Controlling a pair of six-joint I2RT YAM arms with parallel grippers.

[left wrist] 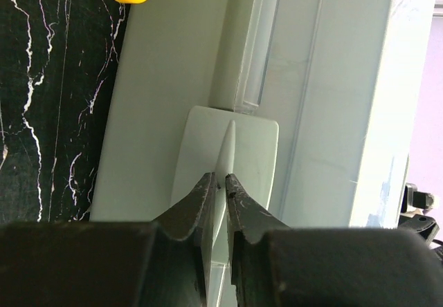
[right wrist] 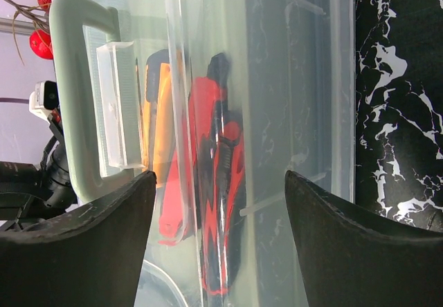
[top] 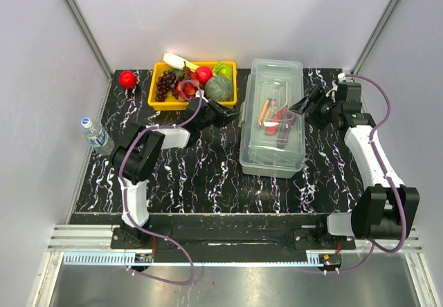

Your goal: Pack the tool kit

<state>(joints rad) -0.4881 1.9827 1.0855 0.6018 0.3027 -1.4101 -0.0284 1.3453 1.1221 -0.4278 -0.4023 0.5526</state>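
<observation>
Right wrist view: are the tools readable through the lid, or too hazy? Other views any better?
Right wrist: red-and-black-handled tools and an orange-handled tool readable by colour through the translucent grey-green plastic toolbox, edges hazy; right hand fingers black, out of focus. Left wrist: pale latch tab washed out, low contrast. Top external: even light, sharp.

The toolbox [top: 270, 163] at centre right is translucent grey-green plastic, smooth with a soft sheen. Its latch [left wrist: 252, 148] looks opaque, pale and matt. The tool handles [right wrist: 232, 175] inside are glossy red and orange plastic. The table [top: 208, 175] has a polished black marble look, and the left gripper [left wrist: 220, 180] is matt, grainy black.
</observation>
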